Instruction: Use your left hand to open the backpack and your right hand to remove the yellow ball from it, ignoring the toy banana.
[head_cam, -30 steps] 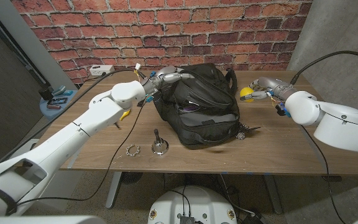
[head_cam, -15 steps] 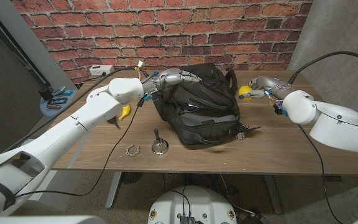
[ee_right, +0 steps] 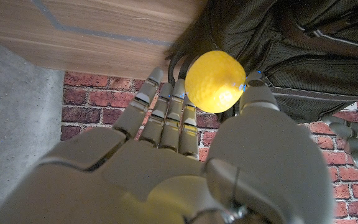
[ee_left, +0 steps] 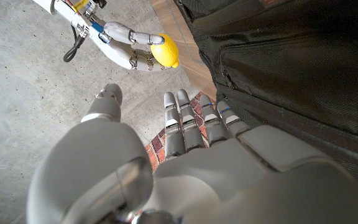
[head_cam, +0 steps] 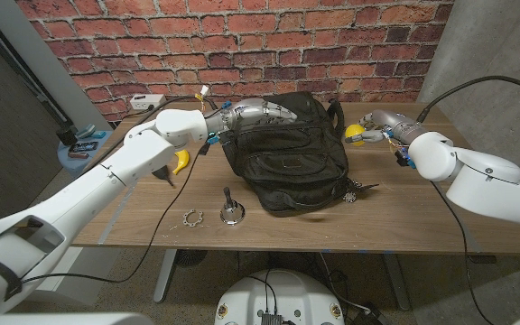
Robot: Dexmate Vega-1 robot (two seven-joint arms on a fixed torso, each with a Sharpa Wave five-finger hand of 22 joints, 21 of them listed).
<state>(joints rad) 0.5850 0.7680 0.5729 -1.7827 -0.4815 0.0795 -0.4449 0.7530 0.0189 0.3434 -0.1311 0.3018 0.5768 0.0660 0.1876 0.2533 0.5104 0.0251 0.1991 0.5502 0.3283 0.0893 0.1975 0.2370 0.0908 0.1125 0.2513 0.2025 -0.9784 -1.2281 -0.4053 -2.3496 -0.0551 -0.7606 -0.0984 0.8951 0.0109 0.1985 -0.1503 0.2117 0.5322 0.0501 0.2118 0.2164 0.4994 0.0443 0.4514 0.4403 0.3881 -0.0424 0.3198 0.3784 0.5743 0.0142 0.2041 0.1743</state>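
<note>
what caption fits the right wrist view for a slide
Right robot hand holding the yellow ball beside the black backpack.

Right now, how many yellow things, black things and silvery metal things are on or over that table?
Yellow: 2, the yellow ball in the right robot hand and the toy banana
Black: 1, the backpack
Silvery metal: 2, the stemmed metal piece and the small ring
Total: 5
</note>
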